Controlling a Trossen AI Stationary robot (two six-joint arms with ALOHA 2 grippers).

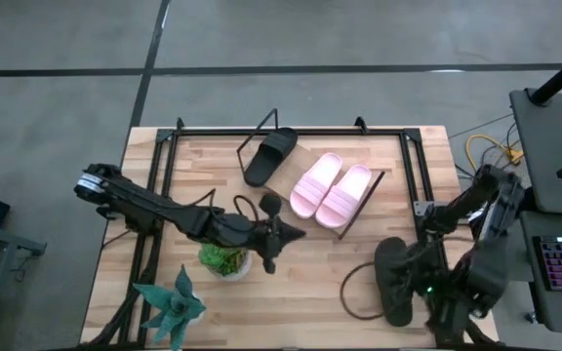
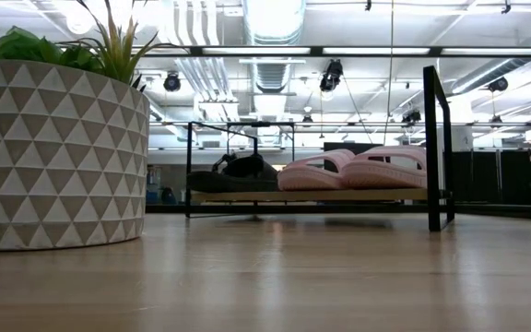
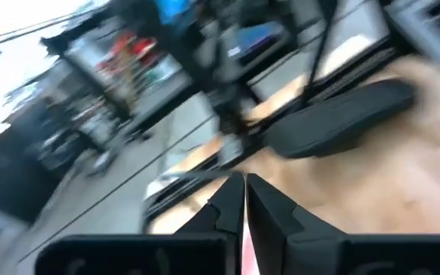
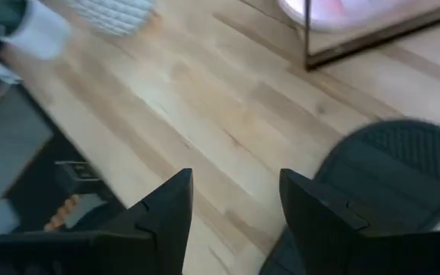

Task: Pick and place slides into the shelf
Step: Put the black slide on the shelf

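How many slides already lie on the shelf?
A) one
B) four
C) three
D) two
C: one black slide and two pink slides lie on the shelf; the other black slide is on the table near the right tool.

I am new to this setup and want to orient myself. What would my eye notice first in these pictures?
Probably the two pale pink slides lying side by side on the slanted shelf at the table's middle, with one black slide to their left. Next, the second black slide on the table's near right, where the open right gripper hovers beside it.
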